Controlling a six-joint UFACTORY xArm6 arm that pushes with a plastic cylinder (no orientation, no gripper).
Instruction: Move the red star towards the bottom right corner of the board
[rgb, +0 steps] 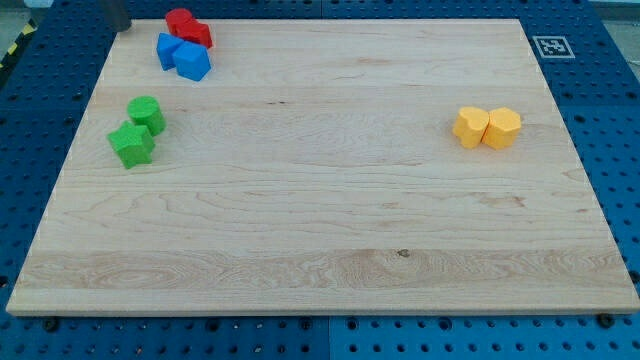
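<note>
Two red blocks sit touching at the board's top left: one (180, 20) at the top edge, the other (198, 34) just to its lower right. I cannot tell which of them is the star. My tip (120, 27) shows as a dark rod end at the view's top left, by the board's top left corner. It is left of the red blocks and apart from them.
Two blue blocks (168, 48) (193, 62) lie touching just below the red ones. Two green blocks (146, 113) (132, 144) sit near the left edge. Two yellow blocks (469, 127) (502, 128) touch at the right. A marker tag (549, 46) is off the top right corner.
</note>
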